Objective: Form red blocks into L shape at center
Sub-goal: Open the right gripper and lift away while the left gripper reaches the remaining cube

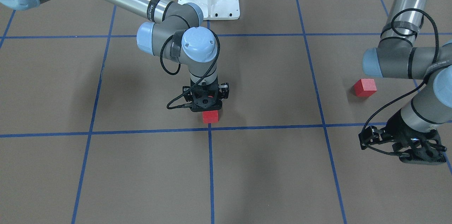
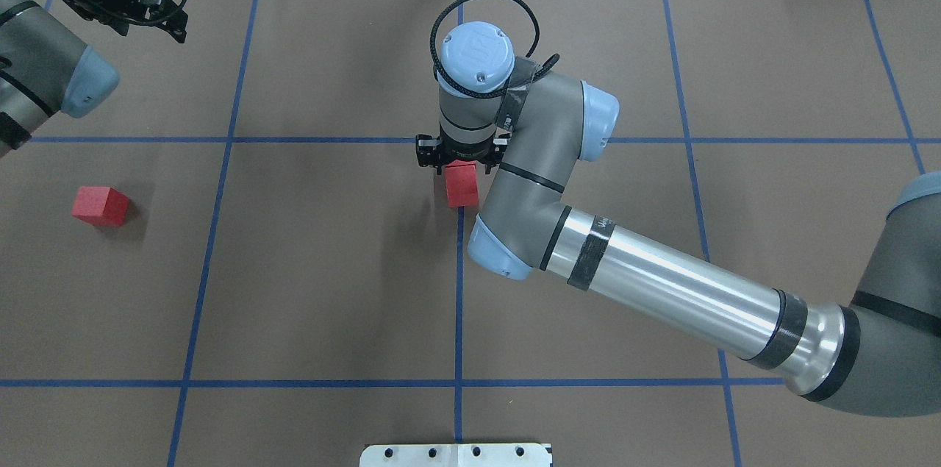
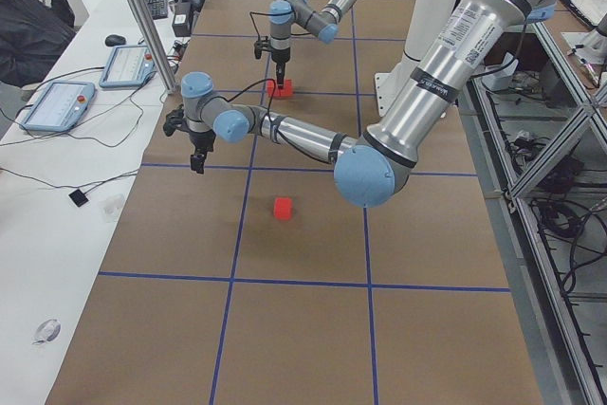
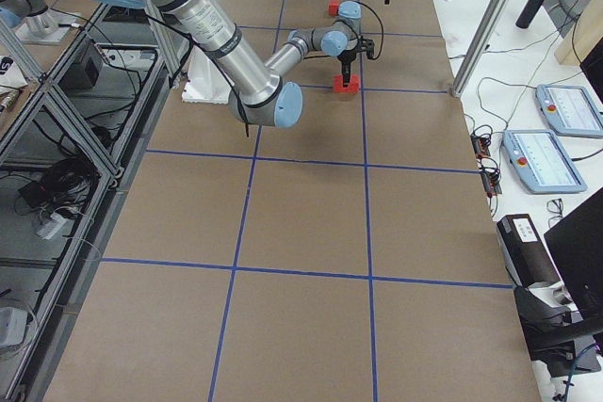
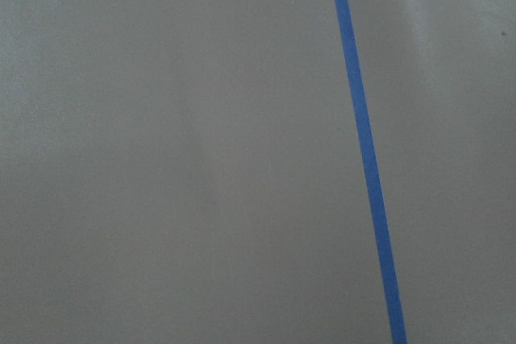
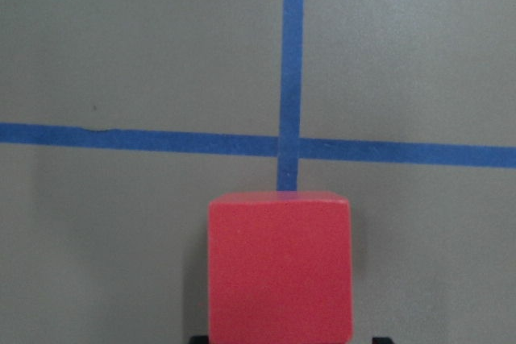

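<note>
Right wrist-mounted: matte red cube (image 6: 280, 267) beside blue tape crossing (image 6: 290, 147)

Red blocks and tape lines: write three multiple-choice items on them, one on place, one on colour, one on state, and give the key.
1. Where is the red block below the right hand?
A. Right beside the center tape crossing
B. In a far corner
C. Against the other block

2. What colour are the tape lines?
A. Yellow
B. Blue
C. White

3. What is the state of the other red block?
A. Held in the air
B. Tipped on one corner
C. Lying flat on the surface, untouched

Key:
1 A, the right wrist view shows it just short of the crossing.
2 B, the lines are blue in every view.
3 C, it lies alone, apart from the left hand.
</note>
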`<state>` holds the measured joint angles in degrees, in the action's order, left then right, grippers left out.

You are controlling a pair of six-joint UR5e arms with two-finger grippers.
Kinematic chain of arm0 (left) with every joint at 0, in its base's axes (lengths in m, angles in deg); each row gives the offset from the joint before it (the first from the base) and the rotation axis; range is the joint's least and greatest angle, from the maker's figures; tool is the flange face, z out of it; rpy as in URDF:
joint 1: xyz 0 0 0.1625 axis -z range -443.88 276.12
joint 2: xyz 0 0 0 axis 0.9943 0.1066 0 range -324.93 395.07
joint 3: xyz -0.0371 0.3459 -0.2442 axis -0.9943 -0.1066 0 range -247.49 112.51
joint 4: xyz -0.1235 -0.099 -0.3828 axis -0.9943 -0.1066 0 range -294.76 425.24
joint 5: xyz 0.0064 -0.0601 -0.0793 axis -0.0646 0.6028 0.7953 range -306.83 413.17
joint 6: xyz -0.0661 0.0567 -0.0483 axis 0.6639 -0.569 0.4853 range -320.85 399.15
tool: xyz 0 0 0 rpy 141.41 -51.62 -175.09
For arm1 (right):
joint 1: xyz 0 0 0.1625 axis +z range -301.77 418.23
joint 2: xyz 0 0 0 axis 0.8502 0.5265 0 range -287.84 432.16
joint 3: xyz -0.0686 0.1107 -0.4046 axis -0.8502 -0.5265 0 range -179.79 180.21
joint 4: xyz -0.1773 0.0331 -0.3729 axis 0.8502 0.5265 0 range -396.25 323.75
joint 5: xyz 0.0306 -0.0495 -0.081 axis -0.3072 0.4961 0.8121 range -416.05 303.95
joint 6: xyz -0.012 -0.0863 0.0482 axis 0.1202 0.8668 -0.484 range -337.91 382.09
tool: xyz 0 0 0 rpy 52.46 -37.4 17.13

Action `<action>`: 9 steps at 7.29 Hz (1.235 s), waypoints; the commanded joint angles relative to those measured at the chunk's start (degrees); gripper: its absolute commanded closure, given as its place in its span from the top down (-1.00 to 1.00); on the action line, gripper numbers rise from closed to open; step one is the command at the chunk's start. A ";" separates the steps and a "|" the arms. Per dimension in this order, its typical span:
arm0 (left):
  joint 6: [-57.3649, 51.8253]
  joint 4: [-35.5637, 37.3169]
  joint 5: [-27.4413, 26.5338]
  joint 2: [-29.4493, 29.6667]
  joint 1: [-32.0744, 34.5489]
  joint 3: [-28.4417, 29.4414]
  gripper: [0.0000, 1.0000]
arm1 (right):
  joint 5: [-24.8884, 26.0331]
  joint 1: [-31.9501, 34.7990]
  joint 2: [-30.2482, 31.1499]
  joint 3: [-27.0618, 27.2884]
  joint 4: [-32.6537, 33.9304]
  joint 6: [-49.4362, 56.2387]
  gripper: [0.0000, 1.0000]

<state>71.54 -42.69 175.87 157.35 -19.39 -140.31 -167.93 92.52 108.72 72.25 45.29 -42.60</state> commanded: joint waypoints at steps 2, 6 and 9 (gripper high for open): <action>0.39 0.00 0.00 0.06 0.19 -0.47 1.00 | -5.27 4.72 0.09 7.55 7.10 -0.08 0.97; 3.55 -4.36 0.09 -7.20 1.07 -3.72 1.00 | -7.73 9.91 0.44 10.05 8.99 0.36 0.97; 8.89 -10.46 0.00 -23.79 0.90 -15.19 1.00 | -7.03 14.21 4.03 10.05 8.99 1.24 0.98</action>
<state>77.22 -51.97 175.94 140.13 -18.34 -149.88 -175.27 104.98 111.21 82.32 54.29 -41.78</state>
